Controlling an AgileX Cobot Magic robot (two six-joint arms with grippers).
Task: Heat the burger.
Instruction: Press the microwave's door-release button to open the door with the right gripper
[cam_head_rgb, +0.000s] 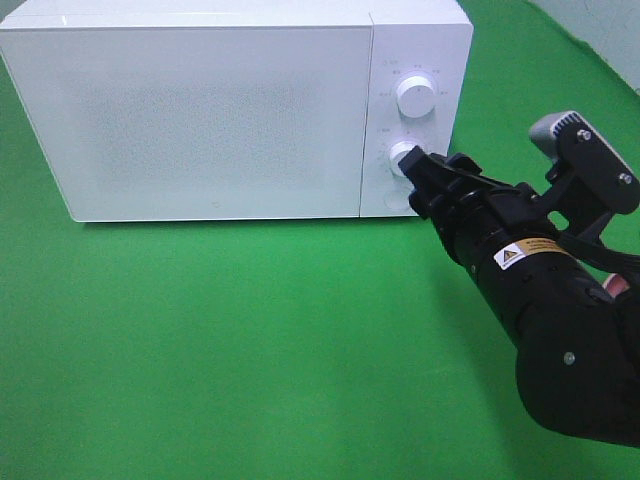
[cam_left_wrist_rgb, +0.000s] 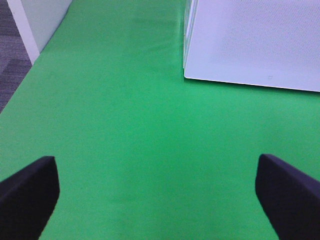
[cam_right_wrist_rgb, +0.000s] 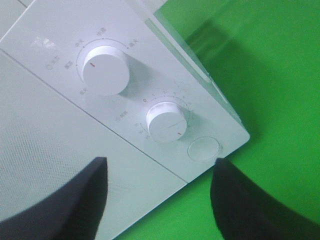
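The burger is out of view in every frame. The white microwave (cam_head_rgb: 215, 110) stands at the back of the green table with its door closed. My right gripper (cam_head_rgb: 420, 172) is up against the control panel at the lower timer knob (cam_head_rgb: 402, 157). In the right wrist view that knob (cam_right_wrist_rgb: 167, 122) lies just ahead of my right gripper (cam_right_wrist_rgb: 160, 169), whose dark fingers (cam_right_wrist_rgb: 70, 200) stand apart with nothing between them. My left gripper (cam_left_wrist_rgb: 156, 165) hangs open over bare green cloth, off the microwave's front left corner (cam_left_wrist_rgb: 186, 75).
An upper knob (cam_head_rgb: 415, 96) and a round door button (cam_right_wrist_rgb: 203, 149) share the panel with the timer knob. The green cloth (cam_head_rgb: 250, 340) covers the table in front of the microwave. A white wall and grey floor (cam_left_wrist_rgb: 12, 55) lie past the table's left edge.
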